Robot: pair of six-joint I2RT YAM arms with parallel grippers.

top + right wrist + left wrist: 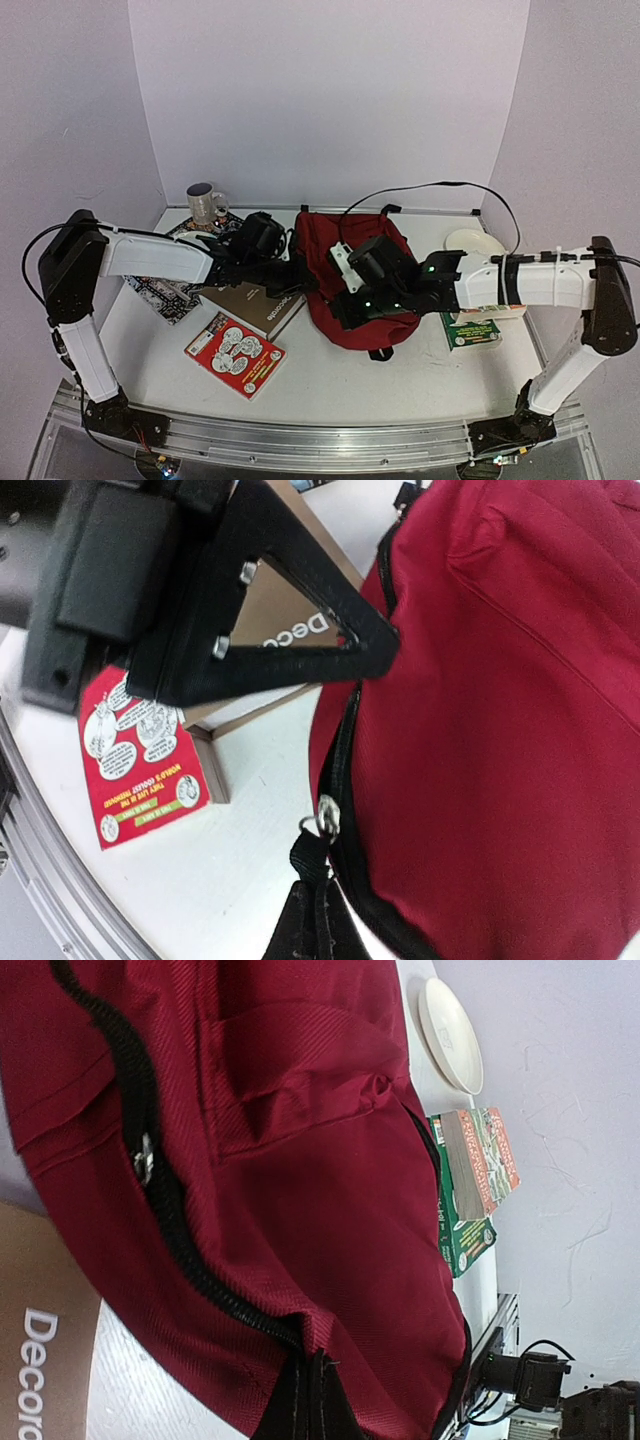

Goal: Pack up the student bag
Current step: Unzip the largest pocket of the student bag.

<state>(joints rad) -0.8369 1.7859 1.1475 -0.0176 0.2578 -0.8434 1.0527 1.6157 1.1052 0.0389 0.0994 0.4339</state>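
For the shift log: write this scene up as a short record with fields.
backpack: red, lying mid-table
zip: looks shut where visible
left tool: shut, apparently pinching the backpack's zipped edge
right tool: shut, over the backpack; hold unclear
left of backpack: brown book, red booklet, mug
right of backpack: white plate, green box

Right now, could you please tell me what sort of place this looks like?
Likely a robot test booth, not a classroom: plain lilac backdrop panels enclose a small white table with an aluminium mounting rail along its near edge.
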